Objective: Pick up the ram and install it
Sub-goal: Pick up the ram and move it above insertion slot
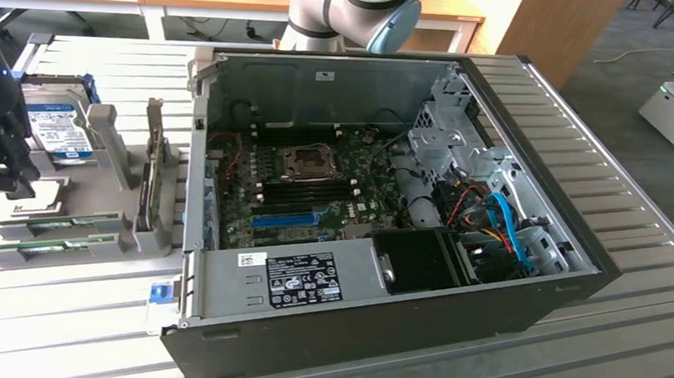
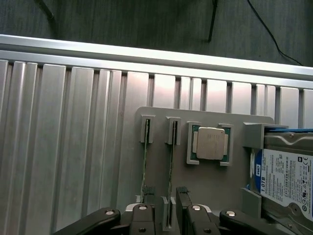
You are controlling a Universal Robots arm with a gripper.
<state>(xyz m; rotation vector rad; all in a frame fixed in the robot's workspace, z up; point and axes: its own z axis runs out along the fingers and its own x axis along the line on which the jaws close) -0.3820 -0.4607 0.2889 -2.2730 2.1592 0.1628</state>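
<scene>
A computer case (image 1: 541, 298) is sitting on the tabletop (image 1: 632, 348), at the exterior view's right of a holder (image 2: 205, 191) carrying the ram (image 2: 171, 161), a second stick (image 2: 145, 161), a processor (image 2: 210, 143) and a hard drive (image 2: 286, 181) in a row.

The ram (image 2: 171, 161) stands on edge in the holder (image 2: 210, 181), a second stick (image 2: 145, 161) close on one side and the CPU (image 2: 209, 143) on the other. The narrow gaps either side take the spread fingers of the gripper (image 2: 167, 205). The wall of the case (image 1: 517, 314) rises between holder and motherboard (image 1: 313, 188), which is open above. Cables (image 1: 505, 226) crowd the case's side at the exterior view's right.
</scene>
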